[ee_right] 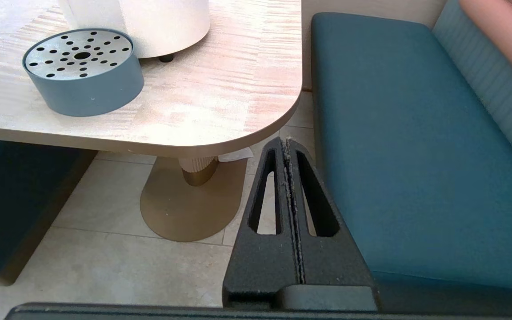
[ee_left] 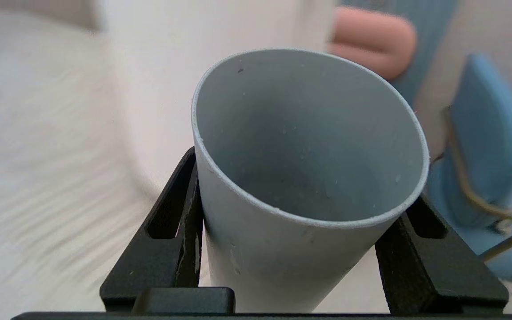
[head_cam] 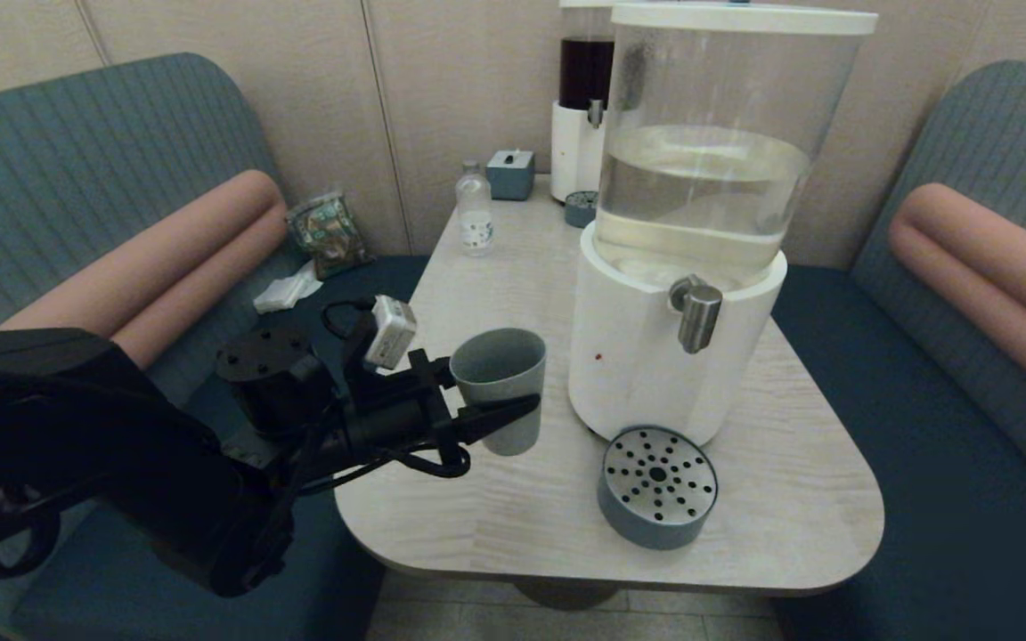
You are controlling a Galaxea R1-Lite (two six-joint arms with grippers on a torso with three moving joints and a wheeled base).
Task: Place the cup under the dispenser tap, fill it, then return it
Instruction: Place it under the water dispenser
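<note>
Two black fingers of my left gripper [head_cam: 500, 402] are closed on the plain matte grey-blue cup [head_cam: 500, 385], one on each side of its wall, and in the left wrist view the fingers [ee_left: 174, 240] press against the cup [ee_left: 300, 178] below its open rim. I see the cup upright with a slight tilt, and I see no liquid in it. It is over the pale wood-grain table [head_cam: 789, 499], to the left of the large white-based dispenser [head_cam: 664, 356] with the clear tank and pale liquid, close to its base but not touching. I cannot tell if the bottom of the cup rests on the table. The short brushed-metal dispenser tap [head_cam: 698, 313] is further to the right and higher than the cup's rim, and below the tap stands the round blue-grey tray [head_cam: 657, 485] with a perforated metal top. My right gripper [ee_right: 288, 146] is parked low beside the table edge, over the floor and next to the dark blue bench seat [ee_right: 416, 155], with its fingers pressed together and holding nothing.
</note>
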